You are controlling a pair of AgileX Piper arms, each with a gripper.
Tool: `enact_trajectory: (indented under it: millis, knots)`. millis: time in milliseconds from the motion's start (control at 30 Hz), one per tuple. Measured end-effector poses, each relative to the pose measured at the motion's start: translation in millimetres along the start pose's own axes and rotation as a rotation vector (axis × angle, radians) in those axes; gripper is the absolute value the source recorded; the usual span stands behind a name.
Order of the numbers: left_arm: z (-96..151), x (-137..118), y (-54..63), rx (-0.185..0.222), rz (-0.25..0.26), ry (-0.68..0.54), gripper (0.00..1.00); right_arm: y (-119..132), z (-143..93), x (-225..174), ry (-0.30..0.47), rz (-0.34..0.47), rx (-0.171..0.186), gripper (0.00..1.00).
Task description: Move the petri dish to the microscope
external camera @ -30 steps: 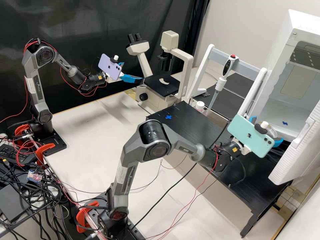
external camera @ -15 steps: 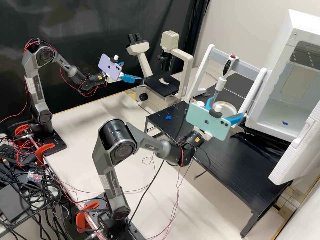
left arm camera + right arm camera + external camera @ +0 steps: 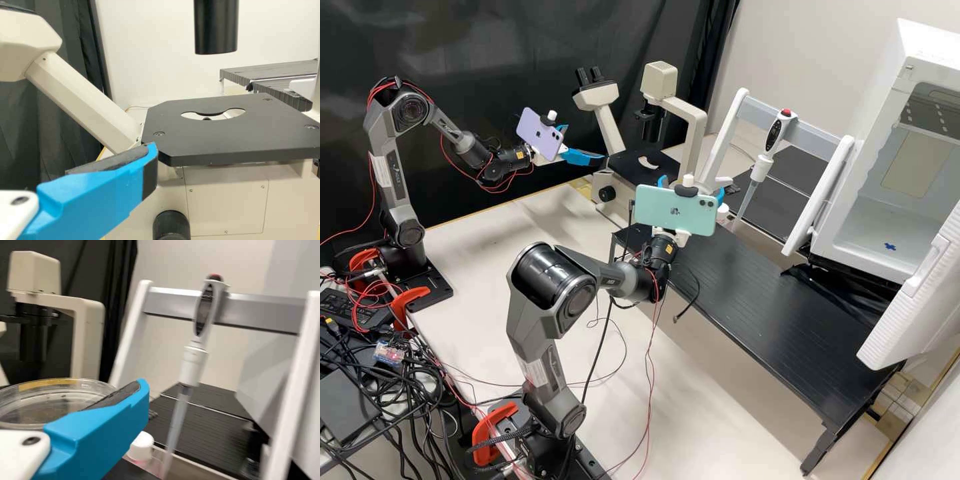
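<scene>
In the high view, my left gripper (image 3: pixel 585 143) stands open beside the microscope (image 3: pixel 692 127), just off the eyepiece side of its black stage (image 3: pixel 633 172). The left wrist view has one blue finger of the left gripper (image 3: pixel 145 165) near the edge of the bare stage (image 3: pixel 230 137) with its round opening. My right gripper (image 3: pixel 691 187), largely behind the mint phone, is in front of the microscope's right side. In the right wrist view the right gripper (image 3: pixel 135 395) is shut on the clear petri dish (image 3: pixel 60 390), which has a yellow strip along its rim.
A pipette (image 3: pixel 763 163) hangs on a white frame (image 3: pixel 725 133) right of the microscope, with a white-capped bottle (image 3: pixel 142 444) near its tip. The black raised shelf (image 3: pixel 780 320) runs toward the open white incubator (image 3: pixel 833 240) at the right.
My right gripper has swung left with the petri dish, from in front of the incubator, past the pipette, to near the microscope. The left arm has stayed still.
</scene>
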Motion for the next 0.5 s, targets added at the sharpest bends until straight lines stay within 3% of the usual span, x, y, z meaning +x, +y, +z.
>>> enact_trajectory:
  millis: [333, 500]
  knots:
    - [0, 0, 0.0, 0.0, 0.0, 0.0, 1.0, -32, -52, 29, 0.134, -0.074, -0.076, 0.0]
    - [0, 0, 0.0, 0.0, 0.0, 0.0, 1.0, -50, -62, 47, 0.118, -0.102, -0.079, 0.0]
